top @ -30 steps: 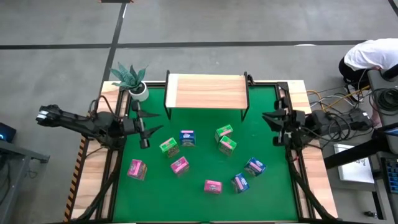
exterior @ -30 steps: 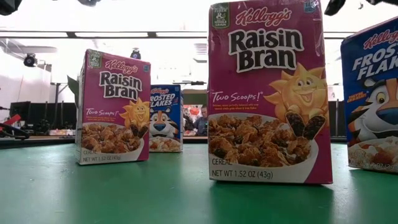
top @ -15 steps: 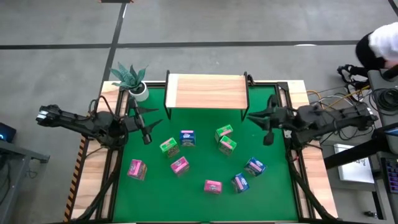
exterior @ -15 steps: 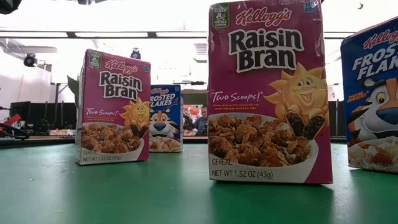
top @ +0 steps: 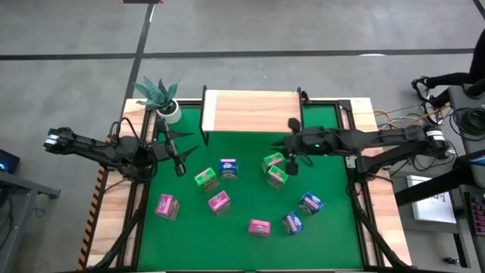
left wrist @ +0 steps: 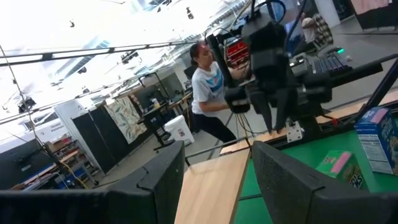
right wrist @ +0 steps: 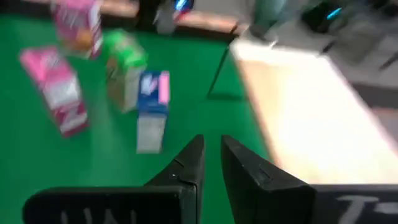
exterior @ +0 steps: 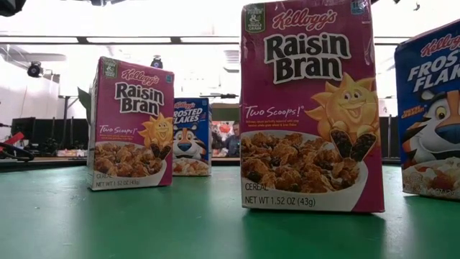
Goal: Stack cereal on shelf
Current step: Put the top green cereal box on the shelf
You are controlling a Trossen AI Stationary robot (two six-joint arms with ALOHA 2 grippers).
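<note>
While all nine cereal boxes (top: 276, 177) stood scattered on the green table (top: 333, 235) and the shelf (top: 250, 111) was bare, the right gripper (top: 291, 154) hung nearly clenched and empty just beside the two green boxes. With fingers that narrow, a descent would likely have knocked a box over rather than straddled it, or pushed it into its close neighbour. The left gripper (top: 179, 165), parted and empty, waited near the table's left edge.

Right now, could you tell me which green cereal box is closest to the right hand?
The green box nearest the shelf, upper of the central pair; the right hand hovers just beside it. The third green one sits far left.
</note>
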